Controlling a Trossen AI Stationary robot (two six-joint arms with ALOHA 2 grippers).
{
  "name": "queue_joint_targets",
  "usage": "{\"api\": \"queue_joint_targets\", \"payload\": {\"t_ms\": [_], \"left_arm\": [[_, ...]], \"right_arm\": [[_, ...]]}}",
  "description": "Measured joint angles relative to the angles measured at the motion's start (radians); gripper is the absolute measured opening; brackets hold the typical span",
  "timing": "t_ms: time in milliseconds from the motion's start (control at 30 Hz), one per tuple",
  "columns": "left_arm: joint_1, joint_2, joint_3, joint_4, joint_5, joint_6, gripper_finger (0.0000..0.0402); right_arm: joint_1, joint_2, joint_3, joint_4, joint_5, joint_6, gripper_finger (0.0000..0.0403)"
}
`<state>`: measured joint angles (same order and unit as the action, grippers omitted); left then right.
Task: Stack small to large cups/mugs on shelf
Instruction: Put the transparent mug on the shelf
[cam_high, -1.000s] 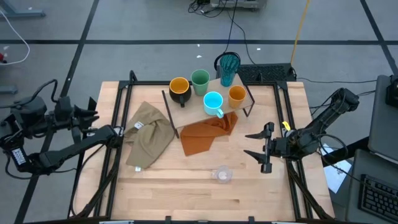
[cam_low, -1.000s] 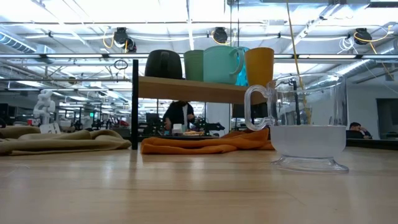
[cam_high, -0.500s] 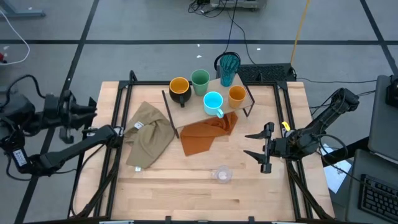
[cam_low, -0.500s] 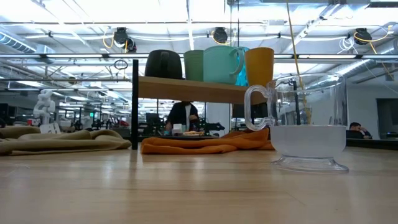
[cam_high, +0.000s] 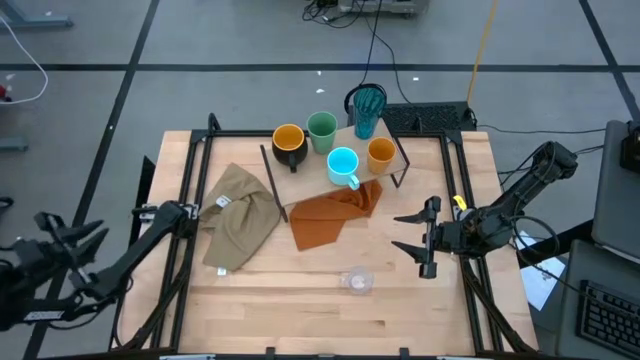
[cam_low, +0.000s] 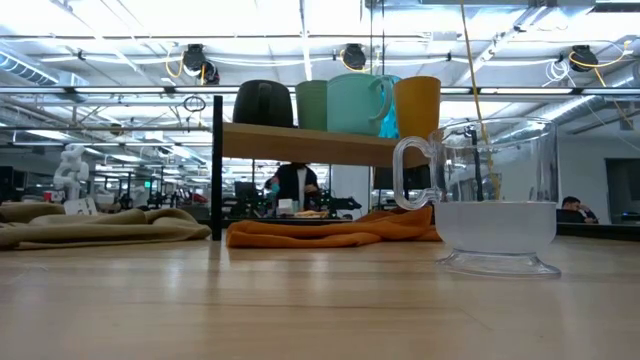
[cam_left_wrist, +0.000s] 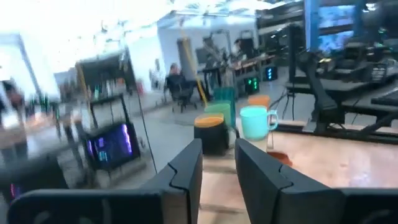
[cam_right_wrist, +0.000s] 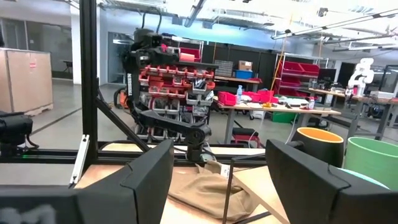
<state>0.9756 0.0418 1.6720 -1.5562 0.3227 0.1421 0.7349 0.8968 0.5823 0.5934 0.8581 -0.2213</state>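
The left gripper (cam_high: 70, 240) hangs off the left edge of the tabletop (cam_high: 300, 305), well apart from everything on it; in its wrist view its jaws stand a little apart with nothing between them. Just inside that edge a tan cloth (cam_high: 238, 215) lies crumpled on the wood. Beyond it is the shelf (cam_high: 310, 160), at the far middle of the tabletop, carrying five vessels. Leftmost is the black mug (cam_high: 288, 143), its yellow-orange inside empty. Next comes the green cup (cam_high: 322, 130), also empty. The blue mug (cam_high: 343, 165) stands nearer the shelf's front edge, handle toward the front, nothing in it. Behind it at the far right corner rises the teal tumbler (cam_high: 367, 108), tallest of the lot; whether anything is in it cannot be told. The orange cup (cam_high: 380, 153) stands at the right end, empty. An orange cloth (cam_high: 330, 215) spreads on the tabletop from under the shelf's front right. Nearer the front edge, well apart from the shelf, the clear glass (cam_high: 356, 281) stands upright on the wood; the low view shows it with a handle and a frosted lower part. The right gripper (cam_high: 420, 237) hovers near the right edge, pointing inward, jaws spread wide and holding nothing.
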Motion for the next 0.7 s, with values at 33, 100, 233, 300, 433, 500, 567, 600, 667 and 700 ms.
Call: {"api": "queue_joint_targets", "payload": {"t_ms": [33,100,233,300,433,500,567,600,667,700], "left_arm": [[-0.003,-0.017,-0.014,-0.018,-0.017,-0.031,0.0097],[-0.004,-0.035,-0.052,-0.018,-0.006,-0.077,0.0097],[0.014,-0.034,-0.135,-0.003,0.151,-0.085,0.0097],[0.047,-0.034,-0.214,0.015,0.223,-0.073,0.0097],[0.128,-0.035,-0.349,0.013,0.307,-0.053,0.0097],[0.159,-0.034,-0.401,0.006,0.327,0.011,0.0097],[0.18,-0.035,-0.431,0.017,0.36,0.063,0.0097],[0.185,-0.035,-0.445,0.02,0.366,0.078,0.0097],[0.191,-0.034,-0.455,0.035,0.365,0.094,0.0097],[0.191,-0.035,-0.454,0.047,0.366,0.093,0.0097]], "right_arm": [[0.0,0.001,0.0,0.0,0.0,-0.001,0.0247],[0.0,0.001,0.0,0.0,0.0,-0.001,0.0247],[-0.001,0.001,0.0,0.0,0.0,0.0,0.0247],[-0.001,0.001,0.0,-0.002,0.0,0.0,0.0247],[-0.013,0.001,0.0,-0.004,0.0,0.014,0.0247],[-0.024,-0.007,0.0,-0.018,0.0,0.067,0.0247],[-0.036,-0.021,0.007,-0.085,-0.013,0.136,0.0247],[-0.043,-0.028,0.024,-0.152,-0.036,0.18,0.0247],[-0.059,-0.032,0.08,-0.35,-0.096,0.302,0.0247],[-0.07,-0.026,0.114,-0.454,-0.113,0.36,0.0247]]}}
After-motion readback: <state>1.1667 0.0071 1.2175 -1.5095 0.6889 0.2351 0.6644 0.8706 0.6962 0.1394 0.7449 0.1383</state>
